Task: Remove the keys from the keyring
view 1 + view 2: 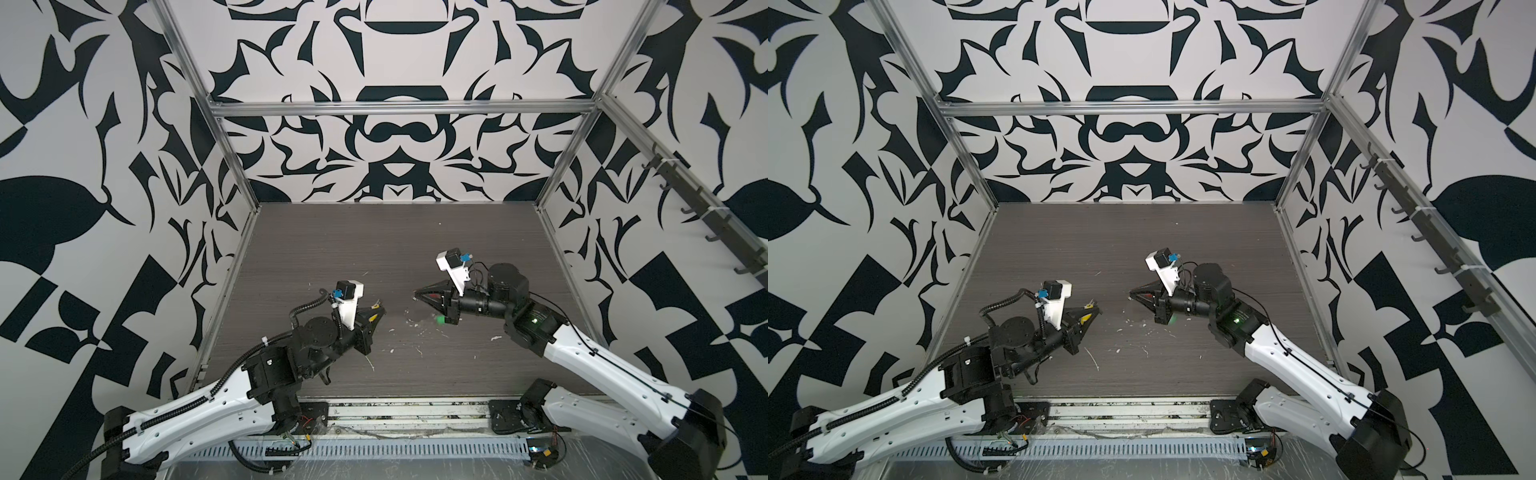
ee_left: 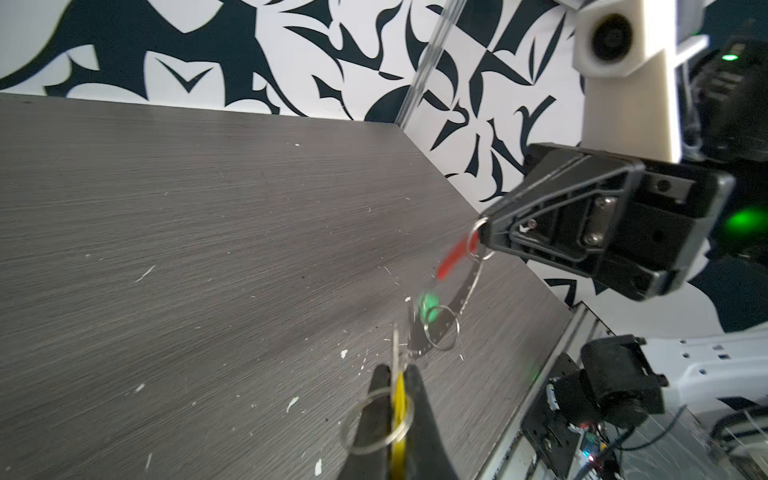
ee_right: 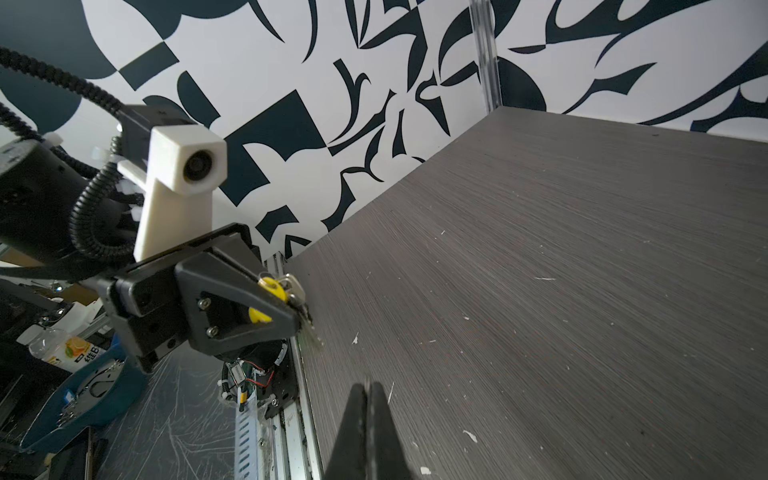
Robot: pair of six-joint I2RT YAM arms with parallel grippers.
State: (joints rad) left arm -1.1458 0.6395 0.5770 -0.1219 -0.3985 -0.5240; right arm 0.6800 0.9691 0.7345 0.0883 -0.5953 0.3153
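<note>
yellow key (image 2: 400,397), clamped in left tool (image 2: 395,370)

White shells dotted with small holes cover the left arm (image 1: 187,419) and right arm (image 1: 606,374), with black joints. A ribbed black hose (image 1: 226,374) follows the left; a green light (image 1: 535,321) glows on the right. Left claw (image 3: 297,322) and right claw (image 2: 484,232) are black triangular frames with silver screws.
</note>
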